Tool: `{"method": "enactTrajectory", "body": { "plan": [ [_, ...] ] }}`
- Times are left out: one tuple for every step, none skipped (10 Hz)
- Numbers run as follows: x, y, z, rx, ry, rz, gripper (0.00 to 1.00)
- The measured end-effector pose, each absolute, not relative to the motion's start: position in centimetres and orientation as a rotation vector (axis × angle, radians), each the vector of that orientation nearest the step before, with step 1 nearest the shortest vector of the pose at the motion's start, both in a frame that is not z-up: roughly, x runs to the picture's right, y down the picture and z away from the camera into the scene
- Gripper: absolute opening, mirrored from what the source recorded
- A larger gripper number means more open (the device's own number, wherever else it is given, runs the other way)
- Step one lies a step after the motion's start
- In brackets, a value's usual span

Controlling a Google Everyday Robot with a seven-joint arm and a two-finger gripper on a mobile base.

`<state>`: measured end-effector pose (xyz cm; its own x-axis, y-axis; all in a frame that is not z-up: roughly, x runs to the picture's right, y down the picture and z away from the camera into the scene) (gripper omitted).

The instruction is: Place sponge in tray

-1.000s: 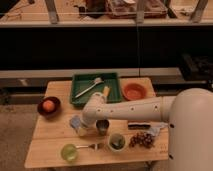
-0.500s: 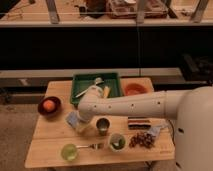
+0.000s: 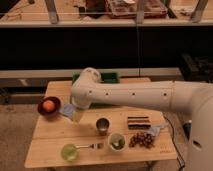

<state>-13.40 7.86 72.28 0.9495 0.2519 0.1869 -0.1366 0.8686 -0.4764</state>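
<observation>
The sponge (image 3: 65,111), a small blue-grey pad, sits at the tip of my gripper (image 3: 75,115) over the left part of the wooden table, just right of the dark red bowl. The gripper looks shut on the sponge, with the pad sticking out to its left. My thick white arm (image 3: 130,95) reaches in from the right and crosses the back of the table. It hides most of the dark green tray (image 3: 111,76); only a strip of the far rim shows behind the elbow.
A dark red bowl (image 3: 48,106) holding an orange ball stands at the left edge. In front are a metal cup (image 3: 103,125), a brown striped block (image 3: 138,121), a green cup (image 3: 69,151), a fork (image 3: 92,146), a small white bowl (image 3: 117,142) and a bunch of dark grapes (image 3: 142,139).
The gripper closed on the sponge and carried it well up and slightly left toward the red bowl. The arm rose across the back of the table and now covers the tray and the orange bowl.
</observation>
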Motion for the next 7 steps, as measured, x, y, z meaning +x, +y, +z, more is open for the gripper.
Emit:
{"method": "enactTrajectory", "body": {
  "plan": [
    [-13.3,6.1,72.6,-0.475,-0.255,0.184,0.0],
    [-13.2,4.5,73.6,-0.48,-0.263,0.176,0.0],
    [-13.2,3.0,74.9,-0.492,-0.283,0.174,0.0],
    [-13.1,2.0,76.0,-0.503,-0.302,0.178,0.0],
    [-12.7,0.5,77.5,-0.514,-0.321,0.192,0.0],
    [-12.5,-0.9,79.3,-0.525,-0.335,0.199,0.0],
    [-12.4,-1.7,80.4,-0.533,-0.333,0.196,0.0]
  ]
}}
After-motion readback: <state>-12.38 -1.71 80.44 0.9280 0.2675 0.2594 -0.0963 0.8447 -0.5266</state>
